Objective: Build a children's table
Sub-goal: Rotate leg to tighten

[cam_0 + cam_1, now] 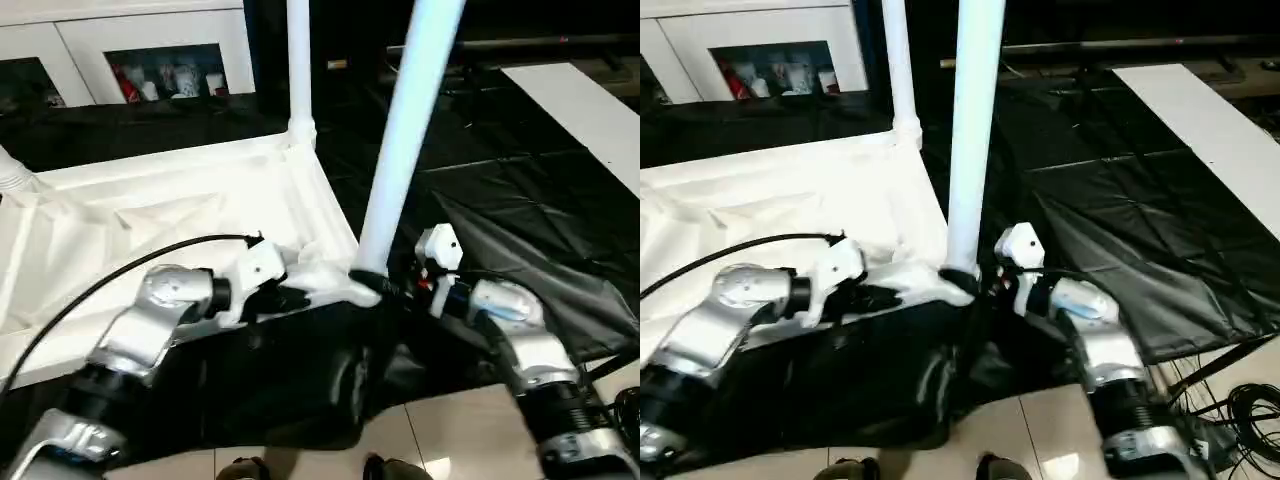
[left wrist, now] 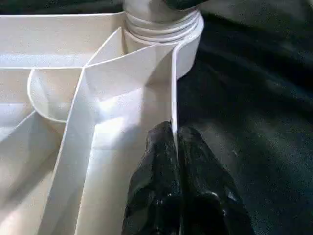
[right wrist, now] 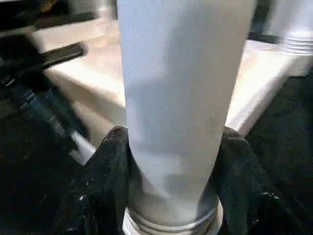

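From the head cameras I see the table top (image 1: 180, 215) lying upside down on the black-sheeted table (image 1: 520, 190), ribs facing up. One leg (image 1: 298, 60) stands upright in the far corner socket. My right gripper (image 1: 372, 282) holds a second leg (image 1: 410, 130) at the near corner, leaning slightly. My left gripper (image 1: 290, 297) sits at the near edge beside that corner.

On the left wrist camera, my fingers (image 2: 161, 186) are pressed together on the thin rim wall (image 2: 173, 88) of the top, the corner socket (image 2: 164, 29) just ahead.

On the right wrist camera, both fingers (image 3: 107, 176) clamp the leg's (image 3: 181, 98) lower end just above its threaded collar.
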### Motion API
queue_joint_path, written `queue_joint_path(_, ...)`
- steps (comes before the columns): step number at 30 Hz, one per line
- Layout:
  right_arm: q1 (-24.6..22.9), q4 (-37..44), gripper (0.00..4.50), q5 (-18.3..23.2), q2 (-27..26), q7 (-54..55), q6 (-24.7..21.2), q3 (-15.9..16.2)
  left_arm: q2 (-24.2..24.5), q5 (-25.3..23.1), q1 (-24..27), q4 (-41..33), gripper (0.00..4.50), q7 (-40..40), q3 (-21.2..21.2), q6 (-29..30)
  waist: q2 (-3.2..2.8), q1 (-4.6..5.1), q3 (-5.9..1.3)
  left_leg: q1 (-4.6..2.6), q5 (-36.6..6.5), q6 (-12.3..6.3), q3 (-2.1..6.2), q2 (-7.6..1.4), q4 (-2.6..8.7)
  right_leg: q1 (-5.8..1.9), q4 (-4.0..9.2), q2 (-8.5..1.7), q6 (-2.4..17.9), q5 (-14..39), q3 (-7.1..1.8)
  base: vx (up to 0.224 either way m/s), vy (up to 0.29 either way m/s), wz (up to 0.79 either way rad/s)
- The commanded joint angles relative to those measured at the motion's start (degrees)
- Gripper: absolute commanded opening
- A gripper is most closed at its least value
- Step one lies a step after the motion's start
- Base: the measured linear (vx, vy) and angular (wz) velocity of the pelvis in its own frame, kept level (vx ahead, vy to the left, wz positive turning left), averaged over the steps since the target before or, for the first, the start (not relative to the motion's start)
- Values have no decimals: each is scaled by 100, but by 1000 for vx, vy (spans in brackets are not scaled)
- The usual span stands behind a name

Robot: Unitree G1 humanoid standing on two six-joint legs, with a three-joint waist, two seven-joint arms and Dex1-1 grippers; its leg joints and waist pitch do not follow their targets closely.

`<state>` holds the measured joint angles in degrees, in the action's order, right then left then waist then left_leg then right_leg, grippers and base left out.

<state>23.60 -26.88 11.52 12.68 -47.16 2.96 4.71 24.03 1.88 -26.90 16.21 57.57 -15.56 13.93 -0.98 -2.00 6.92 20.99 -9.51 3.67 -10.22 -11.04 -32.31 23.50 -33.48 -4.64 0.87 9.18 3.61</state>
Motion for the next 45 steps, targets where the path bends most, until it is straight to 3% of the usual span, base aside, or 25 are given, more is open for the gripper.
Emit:
queue_joint_path(1, -176, -304, 203, -166, -315, 791, -282, 25, -272, -214, -11, 219, 0, -541, -155, 243, 12, 3, -328, -94, -1920, -103, 57, -180, 411, -180, 507, -332, 1016, 2781, -252, 0, 0, 0)
queue_joint_path(6, -96, -582, 201, -419, -1111, 2421, -505, -140, -913, -490, -179, 575, 0, -1821, -18, 818, -27, 62, -266, -141, -2527, 105, 127, -148, 446, -115, 636, -334, 570, 3734, -181, -10, 4, -1)
queue_joint_path(8, -38, -704, 201, -514, -1322, 2872, -558, -186, -1123, -544, -240, 715, 0, -2214, 67, 904, 2, 111, -202, -187, -3029, 137, 178, -108, 451, -82, 765, -330, 266, 4327, -77, -53, 29, -9)
queue_joint_path(10, 25, -823, 198, -607, -1478, 3209, -568, -200, -1287, -590, -289, 811, 0, -2477, 112, 916, -29, 150, -183, -237, -3303, 150, 205, -95, 453, -80, 850, -321, 107, 4540, 19, -28, 18, -6)
queue_joint_path(11, 50, -869, 198, -646, -1531, 3328, -566, -200, -1346, -607, -307, 845, 0, -2570, 126, 915, -129, 215, -152, -396, -3913, 148, 256, -112, 466, -94, 1027, -237, -91, 4454, 313, -64, 45, -9)
queue_joint_path(12, 176, -1034, 198, -727, -1764, 3618, -479, -181, -1556, -645, -376, 946, 0, -2722, 106, 841, -107, 277, -116, -378, -4202, 133, 273, -167, 552, -144, 1033, -176, -107, 4193, 437, -43, 55, -4)
queue_joint_path(13, 253, -1104, 197, -828, -1848, 3693, -407, -124, -1625, -645, -414, 983, 0, -2737, 98, 878, -277, 192, -127, -12, -4866, 239, 332, -415, 953, -600, 160, -159, 169, 2843, 321, -133, 70, 0)
queue_joint_path(14, 276, -1127, 197, -875, -1853, 3703, -403, -92, -1627, -646, -422, 990, 0, -2725, 97, 897, -289, -126, -163, 338, -5471, 280, 85, -485, 1310, -753, -588, -50, 307, 1368, 204, -100, 45, 3)
queue_joint_path(15, 308, -1161, 197, -917, -1841, 3647, -412, -42, -1619, -647, -429, 985, 0, -2690, 87, 937, -215, -231, -147, 203, -5197, 158, -48, -467, 1336, -555, -697, -17, 263, 1447, 0, -51, -36, 23)
queue_joint_path(16, 334, -1192, 197, -960, -1824, 3586, -379, 3, -1603, -644, -433, 971, 0, -2639, 75, 973, 296, -87, -313, -485, -3351, 122, -15, -67, 387, 39, 348, -391, -98, 4163, -440, 77, -123, 20)
queue_joint_path(17, 335, -1167, 197, -952, -1793, 3334, -197, 66, -1530, -630, -426, 937, 0, -2504, 55, 1031, 227, -151, -246, -332, -1605, -202, 144, -5, -214, 51, 897, -959, -2, 6021, -700, 77, -123, 20)
queue_joint_path(18, 334, -1163, 197, -954, -1789, 3317, -181, 72, -1522, -629, -425, 934, 0, -2492, 53, 1035, 237, -138, -228, -49, -1051, -284, 258, -15, -170, -198, 800, -994, 95, 5928, -700, 88, -57, -25)
queue_joint_path(19, 334, -1112, 252, -928, -1755, 3218, -63, 56, -1440, -616, -406, 911, 0, -2366, 38, 1076, 83, -168, -277, 154, -820, -33, 331, -107, 256, -377, 565, -694, 326, 4801, -346, 77, 55, -47)
queue_joint_path(20, 339, -1099, 265, -910, -1744, 3206, -42, 33, -1413, -612, -400, 906, 0, -2327, 35, 1089, 6, -70, -349, 205, -1109, 127, 359, -144, 444, -382, 311, -332, 485, 3169, -181, 77, 55, -47)
queue_joint_path(21, 344, -1089, 268, -896, -1735, 3200, -27, 12, -1391, -608, -395, 902, 0, -2295, 32, 1101, -33, -51, -366, 154, -1353, 132, 349, -153, 475, -347, 276, -271, 568, 2593, -168, 38, 57, -26)
queue_joint_path(22, 385, -1053, 274, -872, -1660, 3188, 114, -86, -1288, -625, -375, 902, 0, -2135, 21, 1114, -9, -12, -340, 154, -1609, 93, 332, -149, 487, -313, 278, -270, 649, 2330, -195, 0, 0, 0)
queue_joint_path(23, 398, -1005, 274, -819, -1603, 3114, 152, -140, -1211, -619, -352, 875, 0, -2005, -1, 1102, -55, 7, -383, 28, -2076, 11, 279, -156, 451, -231, 320, -326, 922, 2133, -262, 0, 0, 0)
queue_joint_path(24, 398, -1005, 286, -819, -1603, 3114, 152, -140, -1211, -619, -352, 875, 0, -2005, -1, 1102, -35, 26, -368, 63, -2095, -19, 269, -147, 456, -258, 329, -338, 970, 2147, -265, 0, 0, 0)
queue_joint_path(25, 407, -866, 300, -756, -1415, 2901, 246, -218, -1020, -598, -284, 758, 0, -1682, -74, 1113, -1, 34, -369, 132, -1962, -69, 270, -132, 473, -330, 334, -356, 955, 2166, -244, 0, 0, 0)
queue_joint_path(27, 395, -755, 314, -752, -1214, 2627, 288, -199, -851, -570, -210, 621, 0, -1407, -146, 1128, -20, 35, -399, 145, -1575, -195, 251, -143, 453, -353, 320, -360, 990, 1773, -248, 0, 0, 0)
queue_joint_path(28, 385, -715, 320, -760, -1130, 2500, 291, -175, -784, -554, -179, 562, 0, -1305, -174, 1135, -38, 31, -408, 111, -1407, -283, 230, -163, 441, -335, 324, -362, 1087, 1491, -252, 57, 3, -2)
queue_joint_path(30, 317, -539, 332, -615, -913, 1895, 279, -125, -611, -517, -125, 449, 0, -1140, -214, 1053, -19, 22, -427, 127, -1085, -450, 193, -155, 389, -368, 278, -359, 1257, 856, -264, 63, 2, -2)
queue_joint_path(35, -62, 119, 332, -167, 5, 55, 197, 76, 30, -322, 51, 136, 0, -186, -284, 611, -60, -1, -487, 107, -115, -1029, 165, -158, 268, -430, 111, -303, 1595, -995, -215, 66, -2, -3)
queue_joint_path(38, -204, 312, 332, -113, 378, -529, 177, 231, 320, -199, 159, -65, 0, 373, -349, 350, -55, -16, -466, 89, -171, -1100, 152, -179, 267, -417, 120, -311, 1680, -933, -213, 0, 0, 0)
queue_joint_path(45, -217, 364, 332, -149, 609, -940, 168, 356, 610, 54, 229, -367, 0, 906, -435, 348, -77, -23, -407, 29, -939, -661, 117, -236, 362, -364, 205, -322, 1705, 312, -246, 0, 0, 0)
